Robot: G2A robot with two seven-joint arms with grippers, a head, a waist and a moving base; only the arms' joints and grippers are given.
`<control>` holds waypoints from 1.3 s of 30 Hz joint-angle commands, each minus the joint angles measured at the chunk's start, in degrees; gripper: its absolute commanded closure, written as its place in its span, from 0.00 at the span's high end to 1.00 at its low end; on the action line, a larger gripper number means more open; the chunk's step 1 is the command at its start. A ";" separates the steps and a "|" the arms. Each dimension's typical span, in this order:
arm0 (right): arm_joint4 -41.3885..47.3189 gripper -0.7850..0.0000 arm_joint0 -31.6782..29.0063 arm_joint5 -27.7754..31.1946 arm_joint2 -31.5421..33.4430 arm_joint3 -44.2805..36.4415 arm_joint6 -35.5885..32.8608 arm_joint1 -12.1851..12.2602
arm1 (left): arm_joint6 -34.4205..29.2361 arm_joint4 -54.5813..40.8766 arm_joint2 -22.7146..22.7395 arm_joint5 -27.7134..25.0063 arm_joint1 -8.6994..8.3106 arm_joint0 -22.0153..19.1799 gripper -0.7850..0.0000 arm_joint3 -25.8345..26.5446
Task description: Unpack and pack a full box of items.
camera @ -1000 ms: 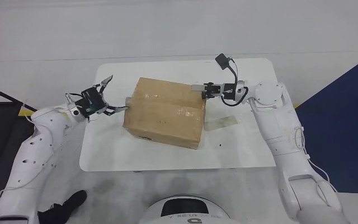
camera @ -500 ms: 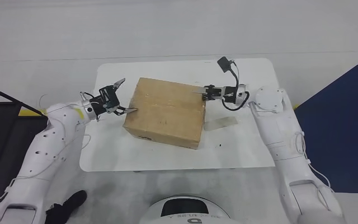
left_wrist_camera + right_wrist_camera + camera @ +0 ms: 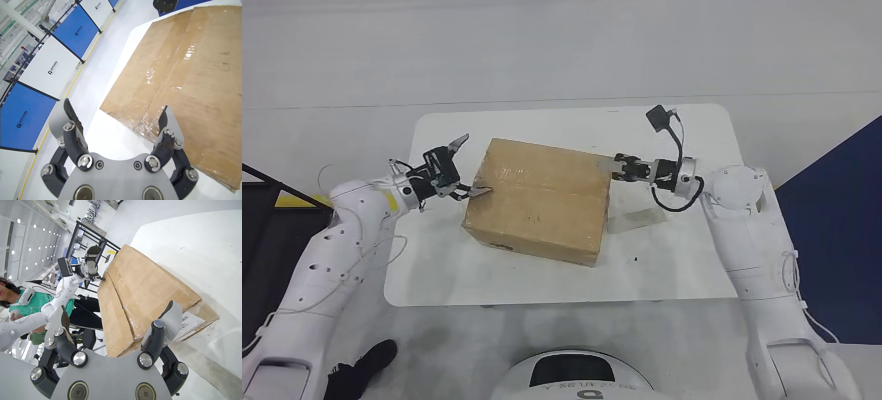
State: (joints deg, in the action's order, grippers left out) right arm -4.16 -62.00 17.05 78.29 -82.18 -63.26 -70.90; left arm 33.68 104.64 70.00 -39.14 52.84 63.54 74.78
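Your left gripper (image 3: 470,168) (image 3: 115,106) is spread wide, gripping nothing. One fingertip sits at the box's left top edge beside the tape seam, the other hangs off over bare table. Your right gripper (image 3: 604,163) (image 3: 117,308) is also spread and empty, at the box's right top edge, its fingers either side of the seam end.

- Table (image 3: 442,285): white with rounded corners. You have bare strips along the near edge and on both sides of the box. The left strip is the narrower one.
- Box (image 3: 537,200) (image 3: 189,66) (image 3: 143,289): brown cardboard, flaps closed, sitting mid-table and skewed to the table edges. Its far corner is near the table's far edge.
- Tape seam (image 3: 170,72) (image 3: 121,302): clear and glossy, running the length of the top between your two grippers.
- White label sheet (image 3: 642,218): stuck on the box's right side.
- Dark speck (image 3: 635,260): on the table near the box's near right corner.
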 commanded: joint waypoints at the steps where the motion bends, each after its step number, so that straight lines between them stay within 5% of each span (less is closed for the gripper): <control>1: 1.37 1.00 -0.78 -0.41 0.53 -0.12 0.62 0.14 | -0.68 0.21 0.12 0.01 -0.07 0.14 1.00 0.68; 8: 3.98 1.00 -1.91 -4.13 6.05 2.56 -0.97 1.65 | -1.77 0.26 0.36 0.29 -0.26 1.14 1.00 1.53; 16: 0.54 1.00 6.75 -14.90 -5.16 11.91 -1.24 0.14 | -2.83 1.06 -0.41 0.62 -0.23 1.03 1.00 2.23; 32: 11.08 1.00 21.82 -13.97 -21.14 28.25 -0.48 -5.51 | -1.23 -1.63 4.60 3.83 -1.30 5.95 1.00 2.98; 39: 11.95 1.00 24.54 -4.68 -21.33 32.06 0.91 -6.01 | -1.99 -3.24 6.44 4.30 -1.60 7.70 1.00 3.79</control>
State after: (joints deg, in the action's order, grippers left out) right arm 7.77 -37.28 10.04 55.91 -50.16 -62.42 -77.28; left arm 31.91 101.56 76.32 -34.78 51.26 71.06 78.47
